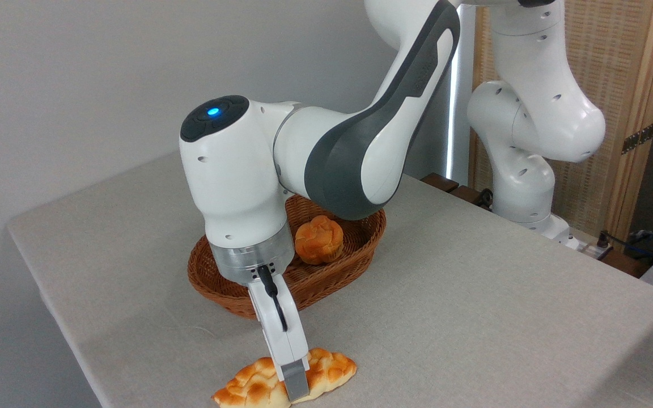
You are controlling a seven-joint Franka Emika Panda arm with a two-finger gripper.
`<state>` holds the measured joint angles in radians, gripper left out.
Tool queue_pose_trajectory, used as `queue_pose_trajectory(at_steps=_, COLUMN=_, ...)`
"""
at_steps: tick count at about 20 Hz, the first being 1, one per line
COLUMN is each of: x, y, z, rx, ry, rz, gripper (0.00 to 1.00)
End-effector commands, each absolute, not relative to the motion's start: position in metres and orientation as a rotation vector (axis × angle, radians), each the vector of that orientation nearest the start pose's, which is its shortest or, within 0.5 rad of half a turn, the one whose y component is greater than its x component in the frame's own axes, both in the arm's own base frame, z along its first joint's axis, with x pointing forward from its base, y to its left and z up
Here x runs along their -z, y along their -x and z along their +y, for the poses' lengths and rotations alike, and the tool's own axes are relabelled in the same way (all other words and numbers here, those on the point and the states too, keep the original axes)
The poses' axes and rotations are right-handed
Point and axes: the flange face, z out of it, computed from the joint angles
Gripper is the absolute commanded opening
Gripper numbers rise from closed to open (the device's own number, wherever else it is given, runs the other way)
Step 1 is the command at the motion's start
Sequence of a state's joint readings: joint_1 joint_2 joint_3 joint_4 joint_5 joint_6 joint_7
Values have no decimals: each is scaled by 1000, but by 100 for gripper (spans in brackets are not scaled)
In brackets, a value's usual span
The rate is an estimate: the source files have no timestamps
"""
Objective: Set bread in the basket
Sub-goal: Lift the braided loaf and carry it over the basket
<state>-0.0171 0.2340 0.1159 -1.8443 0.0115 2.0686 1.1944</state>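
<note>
Grey cloth table [474, 306] — plain wall [77, 85] behind, wooden screen [632, 85] at right.

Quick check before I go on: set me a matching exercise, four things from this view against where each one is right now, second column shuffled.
Things:
1. braided loaf
2. round knotted bun
3. wicker basket
4. pincer

Places:
A. mid-table, behind the loaf, partly hidden by the arm
B. down at the middle of the loaf
C. inside the basket
D. flat on the table cloth at the near edge

Pairs: 1-D, 2-C, 3-A, 4-B

Only one finger shows, in front of the loaf, so whether the pincer has closed cannot be told.
</note>
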Motion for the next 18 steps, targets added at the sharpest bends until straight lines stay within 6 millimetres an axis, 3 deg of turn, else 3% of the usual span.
queue_pose_trajectory(at_steps=1, x=-402, y=-614, z=58, rx=-14, ry=2658, rz=1638, gripper=36)
queue_pose_trajectory(at_steps=6, x=-422, y=-612, z=75, rx=89, ry=2731, rz=1569, gripper=36)
queue_pose_trajectory(at_steps=12, x=-484, y=-600, z=85, rx=368, ry=2858, rz=1419, gripper=37)
queue_pose_trajectory(at_steps=18, x=-536, y=-582, z=72, rx=516, ry=2982, rz=1240, gripper=37)
